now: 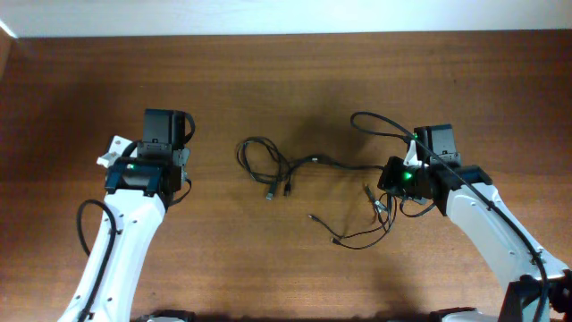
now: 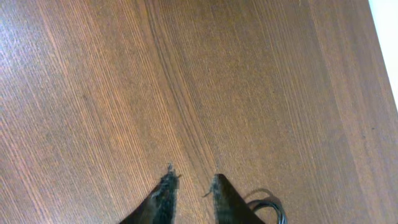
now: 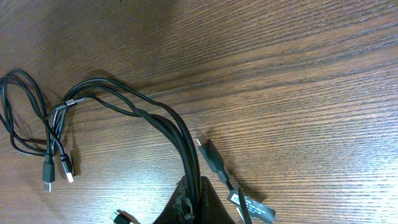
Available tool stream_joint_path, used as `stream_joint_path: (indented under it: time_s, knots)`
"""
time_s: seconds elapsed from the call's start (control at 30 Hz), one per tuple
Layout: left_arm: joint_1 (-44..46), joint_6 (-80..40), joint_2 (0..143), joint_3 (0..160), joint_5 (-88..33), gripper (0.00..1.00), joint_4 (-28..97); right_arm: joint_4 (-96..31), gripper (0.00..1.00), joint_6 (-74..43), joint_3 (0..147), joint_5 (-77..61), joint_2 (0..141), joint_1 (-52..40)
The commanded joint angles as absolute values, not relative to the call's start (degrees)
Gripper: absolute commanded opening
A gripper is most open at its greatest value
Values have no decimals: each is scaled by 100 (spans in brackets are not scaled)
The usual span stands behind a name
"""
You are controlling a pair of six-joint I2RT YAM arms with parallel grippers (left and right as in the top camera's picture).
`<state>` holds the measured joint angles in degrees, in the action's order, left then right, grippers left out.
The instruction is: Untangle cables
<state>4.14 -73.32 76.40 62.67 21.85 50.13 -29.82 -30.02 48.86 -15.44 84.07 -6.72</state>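
The cables (image 1: 315,161) lie in a black tangle across the middle of the table, with a loop at the left (image 1: 255,156) and thin ends trailing at the lower right (image 1: 344,240). My right gripper (image 3: 196,183) is shut on a bundle of the cables (image 3: 180,134), which runs up from its fingers and arcs left. Two plugs (image 3: 57,175) lie at the left end. Another plug (image 3: 209,154) with a label tag (image 3: 255,210) lies just right of the fingers. My left gripper (image 2: 193,177) hangs over bare wood, slightly open and holding nothing, far left of the tangle.
The left arm (image 1: 143,174) stands at the table's left side and the right arm (image 1: 483,210) at the right. A thick black wire (image 1: 380,122) loops by the right wrist. The table's far edge (image 1: 286,34) meets a white wall.
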Motion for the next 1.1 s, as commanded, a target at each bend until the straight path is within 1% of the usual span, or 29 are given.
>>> stream_joint_path:
  time_s: [0.0, 0.03, 0.07, 0.13, 0.23, 0.3, 0.4, 0.47, 0.5, 0.57, 0.6, 0.67, 0.7, 0.73, 0.83, 0.87, 0.97, 1.0, 1.07]
  knots:
    - [386, -7391, 7618, 6267, 2224, 32, 5076, -2985, 57, -3048, 4919, -1474, 8412, -635]
    - [386, -7391, 7618, 6267, 2224, 36, 5096, -2987, 93, -3048, 4919, -1476, 8412, -635]
    - [386, -7391, 7618, 6267, 2224, 39, 5113, -3002, 99, -3048, 4919, -1474, 8412, -635]
    - [386, -7393, 7618, 6267, 2224, 46, 5131, -3022, 99, -3048, 4919, -1470, 8412, -635]
    - [386, -7389, 7618, 6267, 2224, 47, 5137, -3055, 99, -3050, 4919, -1328, 8412, -635]
    - [386, -7389, 7618, 6267, 2224, 52, 5155, -3186, 99, -3052, 4919, -1026, 8412, -635]
    - [386, -7389, 7618, 6267, 2202, 54, 5177, -3227, 99, -3055, 4919, -690, 8412, -635]
    - [386, -7389, 7618, 6267, 2200, 59, 5177, -3103, 99, -3052, 4919, -530, 8412, -633]
    - [386, -7389, 7618, 6267, 2202, 63, 5177, -2954, 99, -3048, 4919, -558, 8412, -635]
    - [386, -7389, 7618, 6267, 2202, 65, 5177, -2587, 99, -2904, 4919, -825, 8412, -635]
    - [386, -7389, 7618, 6267, 2200, 67, 5175, -2239, 99, -2460, 4919, -1339, 8412, -635]
    - [392, -7369, 7634, 6265, 2182, 82, 5175, -1688, 99, -1872, 4919, -2198, 8412, -635]
    - [397, -7369, 7699, 6265, 2182, 96, 5172, -1479, 99, -1621, 4919, -2519, 8412, -650]
    - [397, -7369, 7760, 6265, 2182, 99, 5170, -1367, 99, -1426, 4919, -2679, 8412, -696]
    - [397, -7369, 8031, 6265, 2180, 99, 5116, -1074, 98, -856, 4919, -2829, 8412, -1107]
    - [397, -7369, 8117, 6265, 2165, 99, 5105, -945, 99, -626, 4919, -2781, 8412, -1389]
    - [397, -7371, 8156, 6267, 2156, 99, 5100, -784, 100, -598, 4919, -2145, 8440, -2110]
    - [397, -7371, 8158, 6267, 2126, 99, 5105, -764, 98, -602, 4919, -1955, 8493, -2320]
    - [397, -7371, 8158, 6267, 2117, 99, 5107, -650, 98, -858, 4919, -1551, 8698, -2698]
